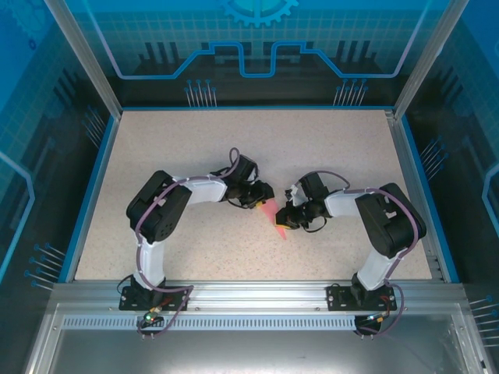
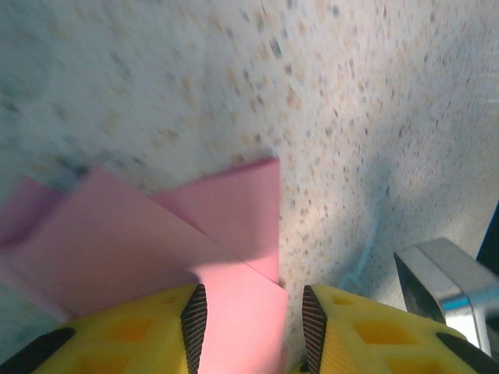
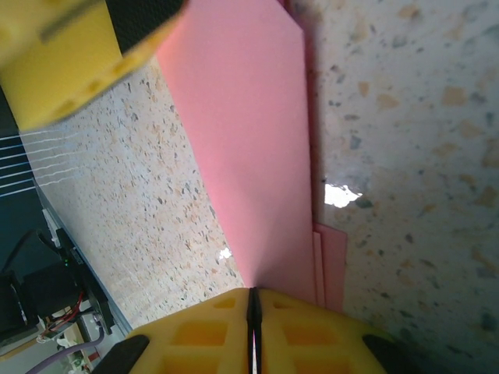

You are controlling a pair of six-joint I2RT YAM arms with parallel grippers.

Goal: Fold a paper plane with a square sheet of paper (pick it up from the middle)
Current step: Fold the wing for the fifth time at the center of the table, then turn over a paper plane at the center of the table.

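The pink paper (image 1: 275, 224) lies mid-table as a narrow folded strip with a pointed near end. In the left wrist view the paper (image 2: 140, 241) shows overlapping triangular flaps, and one layer runs between the spread yellow fingers (image 2: 125, 335) of my left gripper (image 2: 253, 331), which is open. In the right wrist view a long raised flap of the paper (image 3: 242, 140) leads into my right gripper (image 3: 253, 315), shut on its edge. Lower layers lie flat on the table beside it. From above, the left gripper (image 1: 261, 201) and right gripper (image 1: 287, 220) meet over the paper.
The speckled table (image 1: 234, 148) has a blue rim (image 1: 92, 187) and dark walls around it. The left gripper's yellow finger (image 3: 62, 54) hangs at the far end of the flap. A metal part (image 2: 444, 280) sits to the right of the left gripper. Cables (image 3: 47, 312) run near the table edge.
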